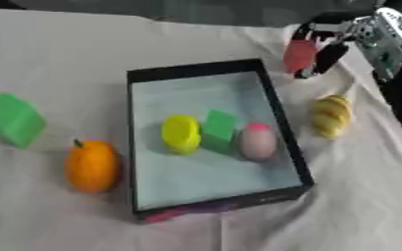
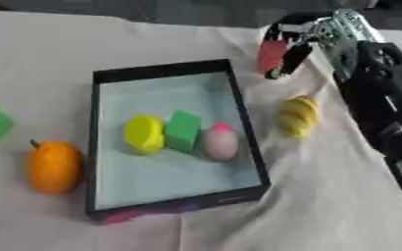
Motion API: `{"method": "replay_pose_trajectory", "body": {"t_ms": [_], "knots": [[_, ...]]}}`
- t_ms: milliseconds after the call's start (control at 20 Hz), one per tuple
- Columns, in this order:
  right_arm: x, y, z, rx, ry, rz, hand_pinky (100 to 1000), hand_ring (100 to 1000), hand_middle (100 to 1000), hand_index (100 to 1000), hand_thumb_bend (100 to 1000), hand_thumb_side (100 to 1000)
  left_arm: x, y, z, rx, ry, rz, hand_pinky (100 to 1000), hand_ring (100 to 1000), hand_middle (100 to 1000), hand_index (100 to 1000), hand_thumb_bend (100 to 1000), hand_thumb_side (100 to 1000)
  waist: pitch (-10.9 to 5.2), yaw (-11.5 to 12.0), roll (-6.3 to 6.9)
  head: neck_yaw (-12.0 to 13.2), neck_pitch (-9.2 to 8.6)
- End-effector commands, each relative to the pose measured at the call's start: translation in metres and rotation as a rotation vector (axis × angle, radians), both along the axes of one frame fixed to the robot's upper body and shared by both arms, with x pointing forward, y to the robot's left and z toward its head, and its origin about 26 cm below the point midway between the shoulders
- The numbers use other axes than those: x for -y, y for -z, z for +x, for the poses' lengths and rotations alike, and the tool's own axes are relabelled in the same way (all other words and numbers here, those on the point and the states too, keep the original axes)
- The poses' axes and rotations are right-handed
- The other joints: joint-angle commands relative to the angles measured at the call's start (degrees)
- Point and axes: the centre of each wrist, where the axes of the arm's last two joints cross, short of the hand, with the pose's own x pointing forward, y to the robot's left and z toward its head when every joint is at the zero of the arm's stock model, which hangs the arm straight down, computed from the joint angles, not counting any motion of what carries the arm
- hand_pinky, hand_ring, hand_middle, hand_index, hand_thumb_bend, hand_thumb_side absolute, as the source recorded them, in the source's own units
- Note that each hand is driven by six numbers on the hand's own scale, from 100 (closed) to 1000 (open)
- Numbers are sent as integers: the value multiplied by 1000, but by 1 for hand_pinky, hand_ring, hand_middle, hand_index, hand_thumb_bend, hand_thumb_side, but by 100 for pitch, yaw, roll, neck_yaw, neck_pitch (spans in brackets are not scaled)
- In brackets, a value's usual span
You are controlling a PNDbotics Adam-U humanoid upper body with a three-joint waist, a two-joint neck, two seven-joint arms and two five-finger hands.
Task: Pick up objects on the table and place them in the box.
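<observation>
- Your right hand [image 2: 283, 46] comes in from the upper right corner and sits above the cloth, just past the far right corner of the box [image 1: 283, 115]
- Its fingers are curled around a red object [image 1: 299, 55], with a dark finger beside it on the right; what the object is cannot be made out beyond its red colour
- Your left hand shows in neither view
- The box is a shallow black-walled tray with a pale floor, lying in the middle of the white cloth [image 1: 59, 54]
- Inside it, in a row across the middle, you have a yellow round piece [image 1: 180, 133], a green block [image 1: 219, 130] and a pinkish egg-shaped piece [image 1: 258, 141]; the three lie close together, the egg-shaped one near the right wall
- Outside the box on the right, a yellow ridged piece [image 1: 331, 115] lies on the cloth, near the right wall but apart from it
- On the left, an orange [image 1: 92, 165] with a small dark stem sits just beside the left wall
- Farther left, a green block [image 1: 12, 119] lies well apart from the box, near the left edge of the view
</observation>
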Motion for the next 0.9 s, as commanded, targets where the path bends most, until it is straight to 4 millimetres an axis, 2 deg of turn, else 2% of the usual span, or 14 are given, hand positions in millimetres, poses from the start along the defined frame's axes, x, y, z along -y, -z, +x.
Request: {"method": "replay_pose_trajectory", "body": {"t_ms": [50, 300, 600, 750, 900], "knots": [[3, -19, -5, 95, 11, 15, 754, 695, 699, 771, 434, 209, -1, -9, -2, 33, 6, 20, 718, 811, 642, 730, 100, 815, -65, -18, -48, -26, -43], [-3, -27, -10, 247, 11, 28, 732, 629, 623, 686, 432, 191, -3, -7, -2, 22, 1, 25, 718, 812, 640, 729, 100, 814, -126, -85, -54, -25, 32], [-13, -47, -27, 355, -63, 26, 732, 636, 610, 671, 431, 182, -10, -1, -4, 3, -24, 29, 718, 812, 640, 729, 100, 813, -257, -231, -64, 66, 177], [-31, -64, -43, 378, -164, 14, 727, 629, 610, 674, 429, 190, -16, 7, -6, -20, -53, 28, 719, 813, 641, 729, 100, 813, -387, -352, -49, 166, 329], [-56, -77, -68, 397, -314, 3, 727, 627, 609, 673, 428, 179, -20, 12, -7, -35, -71, 23, 719, 813, 642, 729, 100, 812, -491, -429, -23, 241, 482]]}}
